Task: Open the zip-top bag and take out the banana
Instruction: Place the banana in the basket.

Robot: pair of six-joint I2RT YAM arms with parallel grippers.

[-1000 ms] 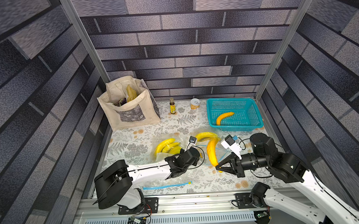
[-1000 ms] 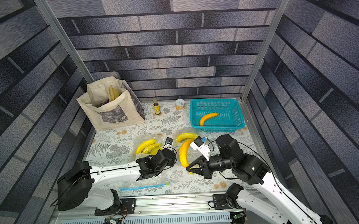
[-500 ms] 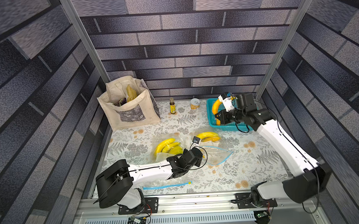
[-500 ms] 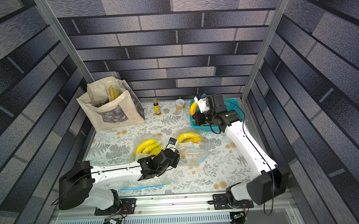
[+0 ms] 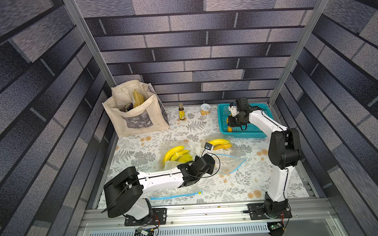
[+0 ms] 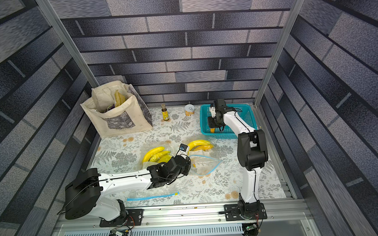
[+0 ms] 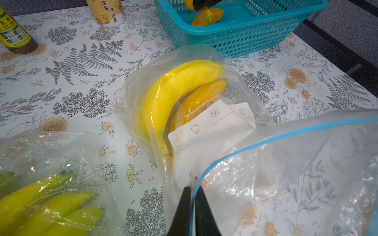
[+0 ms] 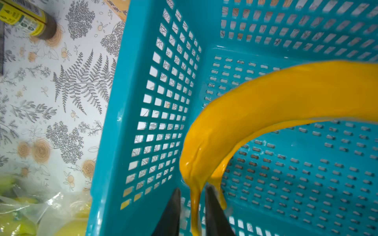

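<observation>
1. Along the near edge of the table (image 5: 241, 186) lies a flat clear bag (image 5: 165, 192) with a blue zip strip. Neither arm touches it.
2. Toward the middle of the table, the left gripper (image 7: 192, 194) is closed on the blue rim of the zip-top bag (image 7: 286, 163). The left wrist view shows its jaws pinching that rim. The bag's mouth gapes and a pair of bananas shows inside, so the opening step looks finished.
3. Just beyond lies a clear bag around a bunch of bananas (image 5: 177, 154). It is not held.
4. In the far right corner sits the teal basket (image 8: 143, 102).
   - The banana (image 8: 276, 98) is inside it, with its stem between the jaws of the right gripper (image 8: 192, 188).
   - Those jaws stand apart with a gap on each side of the stem, so they read as open rather than gripping.
   - A second orange curve beneath the banana is probably another one.
5. The step in hand looks like setting the banana down, with two more still in the bag.
   - Next, the right arm needs to rise straight out of the basket, clear of the stem and the side wall.
   - The left jaws need to keep hold of the rim.
6. Along the far edge stand a bottle (image 5: 181, 111) and a can (image 5: 205, 109), with a tote bag (image 5: 138, 123) at the far left corner. None of them matters here.
</observation>
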